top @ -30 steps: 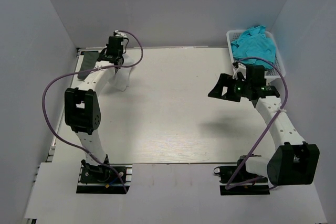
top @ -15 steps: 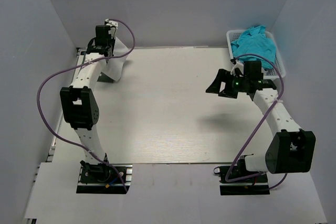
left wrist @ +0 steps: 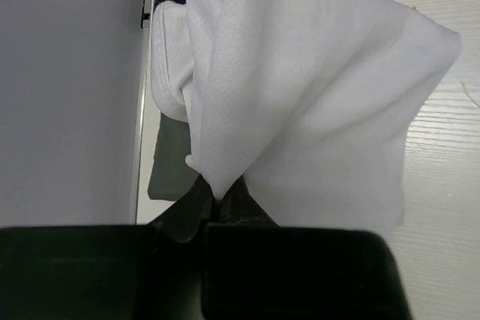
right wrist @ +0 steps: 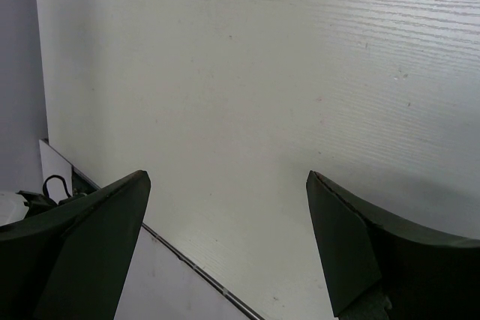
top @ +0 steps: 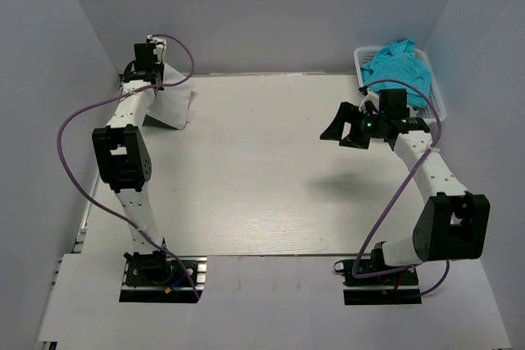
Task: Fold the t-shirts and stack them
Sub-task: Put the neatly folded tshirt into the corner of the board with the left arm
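In the top view, the left gripper (top: 146, 61) is over the far left corner of the table (top: 262, 178), at about 10 o'clock from the middle of the table. Its jaws are pressed together on a fold of the white t-shirt (top: 174, 104). The shirt hangs down from the jaws and reaches the table surface toward 4 o'clock from the gripper.

The left wrist view shows this grip from close. The left gripper (left wrist: 220, 201) pinches one bunched point of the white t-shirt (left wrist: 300, 88), and the cloth spreads out from there in loose folds. Behind the white cloth lies the dark grey-green t-shirt (left wrist: 169, 161), close to the left edge of the table and beside the grey wall (left wrist: 67, 88). Only a small part of it is visible.

The right gripper (top: 351, 127) is above the right half of the table, at about 2 o'clock from the middle. It is spread wide and holds nothing. In the right wrist view, its two fingers (right wrist: 90, 245) stand far apart, and only the bare table (right wrist: 262, 73) is between them.

The teal t-shirts (top: 395, 67) lie in a crumpled heap in the white basket (top: 433, 102) at the far right corner, at about 1 o'clock from the right gripper. The open fingers are apart from this heap.
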Robot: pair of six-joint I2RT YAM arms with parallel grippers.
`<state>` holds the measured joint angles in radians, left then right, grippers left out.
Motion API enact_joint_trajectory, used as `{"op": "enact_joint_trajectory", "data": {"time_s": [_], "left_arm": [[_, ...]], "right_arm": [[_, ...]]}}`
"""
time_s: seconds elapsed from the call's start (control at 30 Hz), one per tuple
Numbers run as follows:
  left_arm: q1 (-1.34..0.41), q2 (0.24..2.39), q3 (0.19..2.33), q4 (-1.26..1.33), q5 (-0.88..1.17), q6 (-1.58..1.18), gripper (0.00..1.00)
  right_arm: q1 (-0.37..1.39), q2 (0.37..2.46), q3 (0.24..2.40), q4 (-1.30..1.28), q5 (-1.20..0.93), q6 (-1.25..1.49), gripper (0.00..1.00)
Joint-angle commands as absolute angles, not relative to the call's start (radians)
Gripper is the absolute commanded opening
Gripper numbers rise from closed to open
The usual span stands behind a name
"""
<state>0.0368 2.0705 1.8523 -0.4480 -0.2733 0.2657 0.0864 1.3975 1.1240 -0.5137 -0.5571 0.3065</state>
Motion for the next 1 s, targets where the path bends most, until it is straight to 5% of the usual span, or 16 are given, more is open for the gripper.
{"op": "enact_joint_trajectory", "data": {"time_s": [0.0, 0.43, 0.53, 0.77, 0.97], "left_arm": [[0.072, 2.071, 1.916, -0.436, -0.244, 0.247, 0.0], [0.15, 2.213, 1.973, -0.396, -0.29, 0.193, 0.0], [0.159, 2.269, 2.041, -0.423, -0.362, 0.167, 0.99], [0.17, 2.267, 2.151, -0.52, -0.463, 0.051, 1.0], [0.16, 2.137, 2.169, -0.688, -0.332, -0.096, 1.0]], "right_arm": [[0.089, 1.417, 1.17, -0.486, -0.589, 0.318, 0.91], [0.094, 1.48, 1.2, -0.451, -0.63, 0.33, 0.91], [0.098, 1.491, 1.215, -0.457, -0.626, 0.327, 0.91], [0.106, 1.463, 1.212, -0.466, -0.617, 0.318, 0.91], [0.106, 1.396, 1.169, -0.451, -0.614, 0.314, 0.91]]}}
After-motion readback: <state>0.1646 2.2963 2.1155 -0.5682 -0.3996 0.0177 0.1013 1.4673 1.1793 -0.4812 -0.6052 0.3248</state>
